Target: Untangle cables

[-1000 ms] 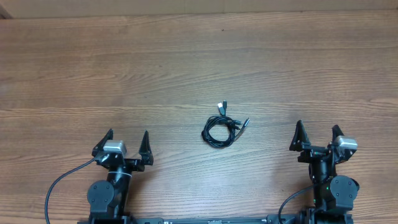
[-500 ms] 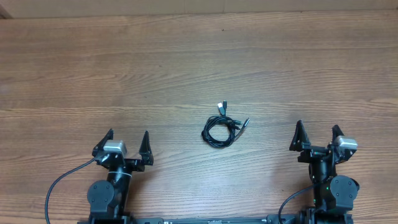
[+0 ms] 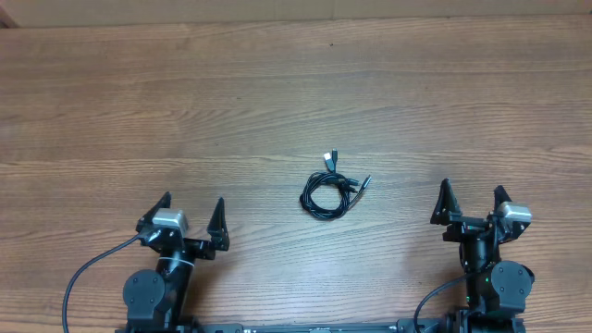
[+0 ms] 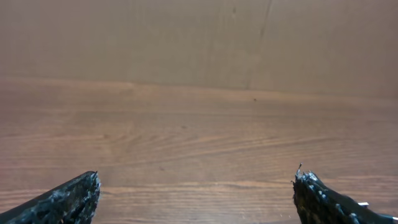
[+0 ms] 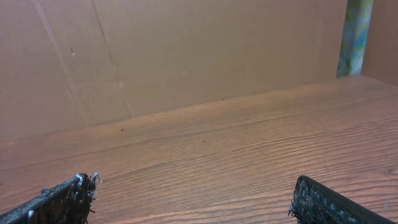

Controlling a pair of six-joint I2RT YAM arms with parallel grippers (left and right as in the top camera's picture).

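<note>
Overhead: the cables [image 3: 326, 191] are lying in one small tangled coil on the table [image 3: 296, 83], with the plug ends poking out of its far side. The strands are too thin to count, perhaps two or three. Nothing is looking separated, so the whole job is waiting. The left gripper [image 3: 191, 202] and right gripper [image 3: 472, 188] are sitting well apart from the coil, one on each side, spread wide and empty.

Left wrist: the fingertips are gaping over bare wood, and the coil is not showing.

Right wrist: the same is showing here.

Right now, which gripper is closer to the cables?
Nearly a tie. Left gripper sits left of the cables, right gripper right of them, both open, touching nothing.
</note>
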